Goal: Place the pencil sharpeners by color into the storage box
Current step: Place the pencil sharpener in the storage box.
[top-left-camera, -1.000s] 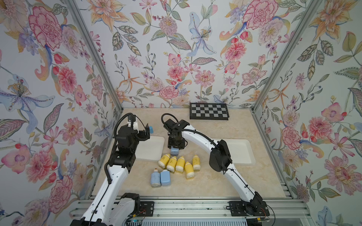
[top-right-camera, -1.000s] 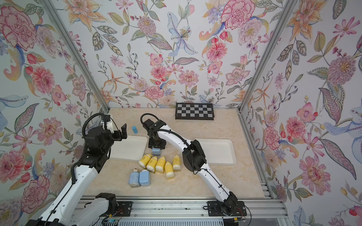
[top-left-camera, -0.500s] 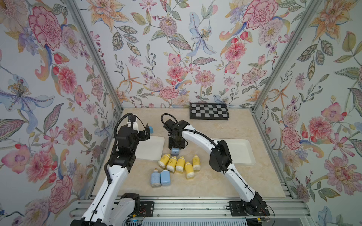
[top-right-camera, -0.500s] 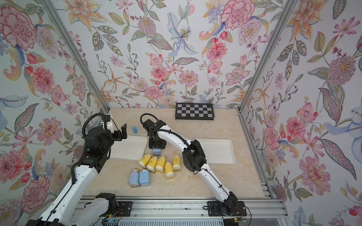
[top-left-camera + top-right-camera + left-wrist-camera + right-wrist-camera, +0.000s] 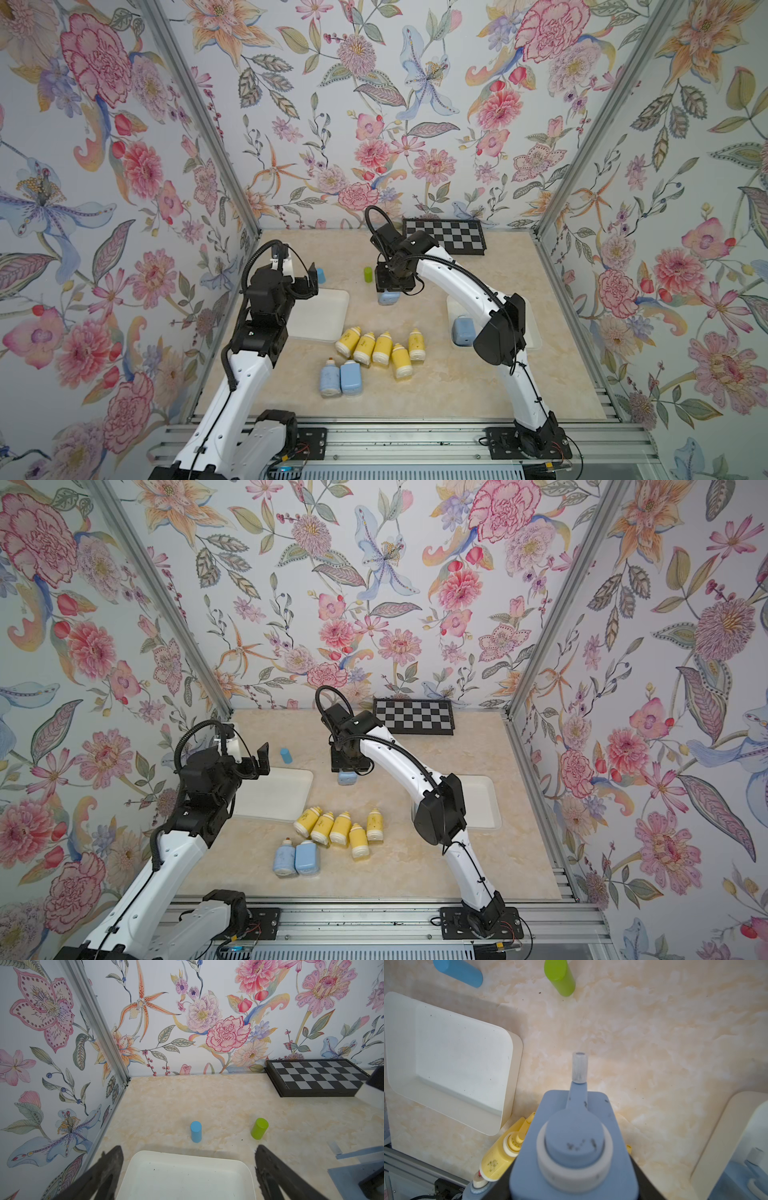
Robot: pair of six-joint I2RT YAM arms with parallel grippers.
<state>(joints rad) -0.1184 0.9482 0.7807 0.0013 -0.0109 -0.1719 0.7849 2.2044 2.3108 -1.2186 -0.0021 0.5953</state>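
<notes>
A blue pencil sharpener is clamped between the right fingers over the bench, between left tray and right tray. The left fingers are set apart, empty. The light, hard, smooth shell is judged slip-prone and best gripped across its flat flanks, not the cap.

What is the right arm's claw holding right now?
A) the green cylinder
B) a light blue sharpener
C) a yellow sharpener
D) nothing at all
B: the right gripper is shut on a light blue sharpener, which fills the right wrist view, while all five yellow sharpeners lie on the table.
</notes>
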